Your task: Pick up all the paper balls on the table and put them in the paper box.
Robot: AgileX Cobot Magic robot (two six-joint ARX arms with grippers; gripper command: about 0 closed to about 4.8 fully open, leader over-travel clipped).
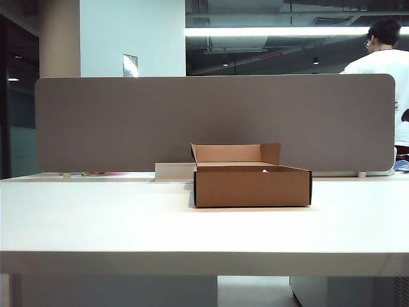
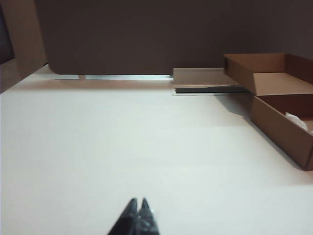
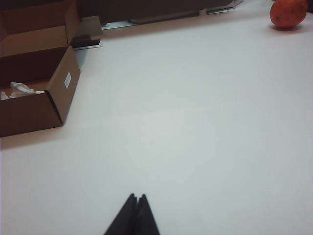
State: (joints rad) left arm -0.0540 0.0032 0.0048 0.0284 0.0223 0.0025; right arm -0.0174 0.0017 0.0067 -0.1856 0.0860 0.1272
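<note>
My left gripper (image 2: pixel 138 203) and right gripper (image 3: pixel 135 198) hover clenched, empty, on opposite sides of the paper box (image 1: pixel 252 185). Paper balls (image 3: pixel 22 90) lie inside it: light, soft, crushable; pinch any protruding fold gently.

Wide, smooth white tabletop (image 1: pixel 96 224) with a thick front edge. Directly on it: shallow brown paper box (image 1: pixel 252 185) near the middle toward the back, rear flap upright; low white block (image 1: pixel 174 171) just behind the box's left corner; round orange-red object (image 3: pixel 288 13) off to the right, well apart from the box. Otherwise bare surface.
</note>
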